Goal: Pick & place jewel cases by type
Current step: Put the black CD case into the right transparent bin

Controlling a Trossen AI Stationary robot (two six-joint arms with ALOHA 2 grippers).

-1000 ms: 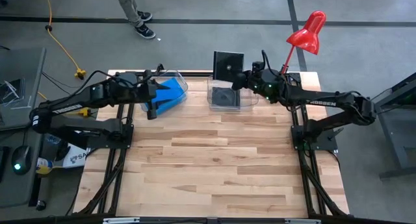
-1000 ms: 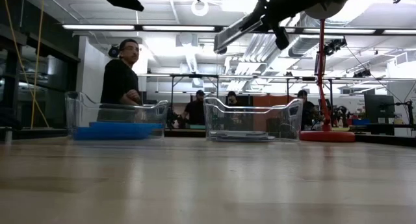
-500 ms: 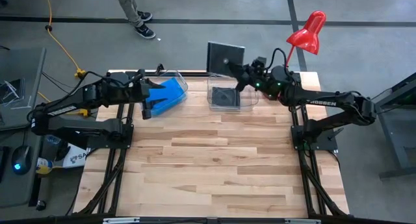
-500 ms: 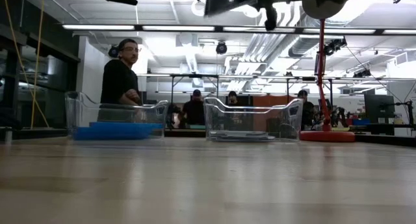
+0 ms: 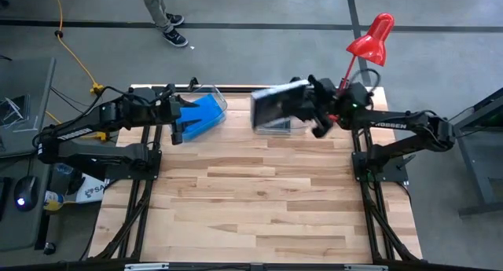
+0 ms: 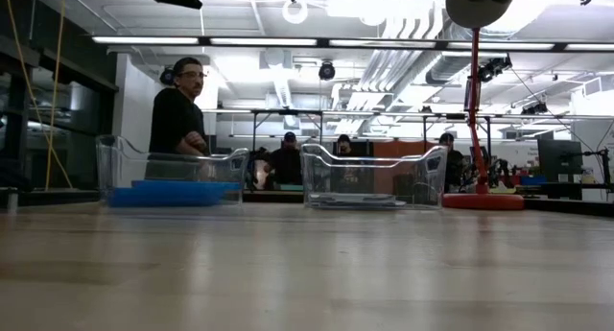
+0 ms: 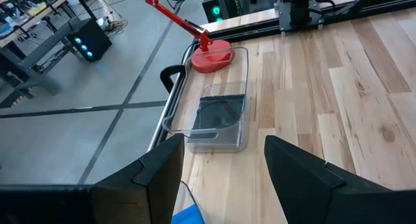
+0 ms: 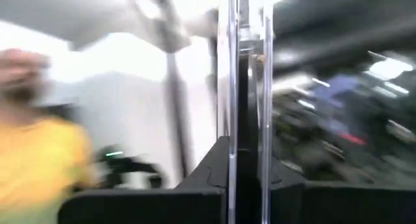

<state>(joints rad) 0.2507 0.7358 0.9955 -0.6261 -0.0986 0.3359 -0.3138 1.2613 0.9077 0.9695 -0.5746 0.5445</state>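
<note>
Two clear tubs stand at the table's far edge. The left tub [image 5: 206, 110] holds bright blue jewel cases [image 6: 173, 192], lying flat on its floor. The right tub [image 6: 374, 182] has a black jewel case [image 7: 218, 113] flat on its bottom. My right gripper [image 5: 310, 106] is shut on another black jewel case [image 5: 271, 106], held high over the right tub and above the low view's top. My left gripper [image 7: 221, 178] stands open with nothing in it, above the near side of the left tub. My right gripper pinches the black jewel case between its two fingers [image 8: 214, 175], one on each flat face, near the case's right-hand edge [image 5: 300, 103]. The fingers come from the table's right side. The case shows edge-on [image 8: 247, 87] in the wrist view and is lifted clear above the right tub.
A red desk lamp [image 5: 369, 43] stands at the far right corner, its base [image 6: 483, 200] beside the right tub. People stand in the room beyond the far edge [image 6: 177, 110]. Bare wooden tabletop [image 5: 259, 192] stretches from the tubs to the near edge.
My right gripper has risen and its wrist has turned and tipped upward. The black case, which stood beyond the right tub's far rim, has swung higher and now lies over the tub, out of the low view's top. The grip has stayed shut.
</note>
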